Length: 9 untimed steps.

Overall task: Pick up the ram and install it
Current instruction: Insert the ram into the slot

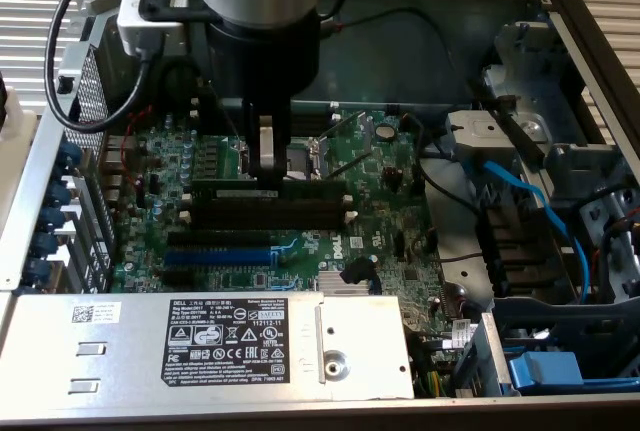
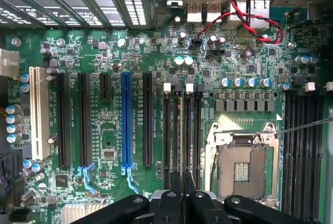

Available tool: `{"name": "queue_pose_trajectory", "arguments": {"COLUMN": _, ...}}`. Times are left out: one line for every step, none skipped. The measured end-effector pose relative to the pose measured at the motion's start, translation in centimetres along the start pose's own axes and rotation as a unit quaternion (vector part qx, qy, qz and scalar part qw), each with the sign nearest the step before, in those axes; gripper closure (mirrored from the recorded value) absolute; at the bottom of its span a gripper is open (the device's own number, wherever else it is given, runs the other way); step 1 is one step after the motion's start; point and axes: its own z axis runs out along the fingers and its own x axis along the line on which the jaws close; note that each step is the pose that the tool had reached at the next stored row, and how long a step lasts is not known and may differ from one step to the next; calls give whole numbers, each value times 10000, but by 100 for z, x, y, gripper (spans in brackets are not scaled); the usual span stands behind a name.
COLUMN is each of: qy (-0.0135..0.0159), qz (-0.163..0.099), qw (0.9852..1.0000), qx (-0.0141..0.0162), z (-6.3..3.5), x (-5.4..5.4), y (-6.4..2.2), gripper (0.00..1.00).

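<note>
Two fingers (image 2: 175, 198) of your pincer (image 1: 266, 177) are pressing close together, and they seem to be pinching the top edge of the ram (image 1: 305, 192) at about its middle. The ram is lying lengthwise along a memory slot (image 1: 270, 213) in the middle of the bank, its lower edge at or just inside the slot mouth; how deep it is sitting cannot be told.

You are working the seating step, so you are aiming for a straight push down, with the stick upright and parallel to the slot walls. From the wrist view the fingers are lining up with the run of slots (image 2: 195, 130), which is a good sign. Even with the grip near the centre, one end may be going down ahead of the other, so be watching both ends and the white end clips (image 2: 167, 87) for an even drop.

Beyond the slots, the blue expansion slot (image 1: 228, 256) and the heatsink (image 1: 345, 286) are standing well apart from the fingers. The motherboard (image 1: 400, 201) may be flexing under load, so be pressing gently.
</note>
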Motion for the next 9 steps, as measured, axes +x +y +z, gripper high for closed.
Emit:
{"name": "queue_pose_trajectory", "arguments": {"qy": -1, "qz": 0, "qw": 10000, "qx": -1, "z": 0, "x": 4, "y": 0, "gripper": 88}}
{"name": "queue_pose_trajectory", "arguments": {"qy": 0, "qz": 0, "qw": 10000, "qx": -2, "z": -1, "x": 10, "y": 0, "gripper": 88}}
{"name": "queue_pose_trajectory", "arguments": {"qy": -1, "qz": 0, "qw": 10000, "qx": -2, "z": -1, "x": 15, "y": 0, "gripper": 88}}
{"name": "queue_pose_trajectory", "arguments": {"qy": -1, "qz": 0, "qw": 10000, "qx": -2, "z": -3, "x": 22, "y": -1, "gripper": 88}}
{"name": "queue_pose_trajectory", "arguments": {"qy": 0, "qz": 0, "qw": 10000, "qx": -2, "z": -5, "x": 33, "y": -1, "gripper": 88}}
{"name": "queue_pose_trajectory", "arguments": {"qy": 0, "qz": 0, "qw": 10000, "qx": -2, "z": -5, "x": 40, "y": -1, "gripper": 88}}
{"name": "queue_pose_trajectory", "arguments": {"qy": -1, "qz": 0, "qw": 10000, "qx": -2, "z": -5, "x": 48, "y": -1, "gripper": 88}}
{"name": "queue_pose_trajectory", "arguments": {"qy": 0, "qz": 0, "qw": 10000, "qx": -2, "z": -6, "x": 52, "y": -1, "gripper": 88}}
{"name": "queue_pose_trajectory", "arguments": {"qy": -1, "qz": 1, "qw": 10000, "qx": -2, "z": -5, "x": 54, "y": -2, "gripper": 88}}
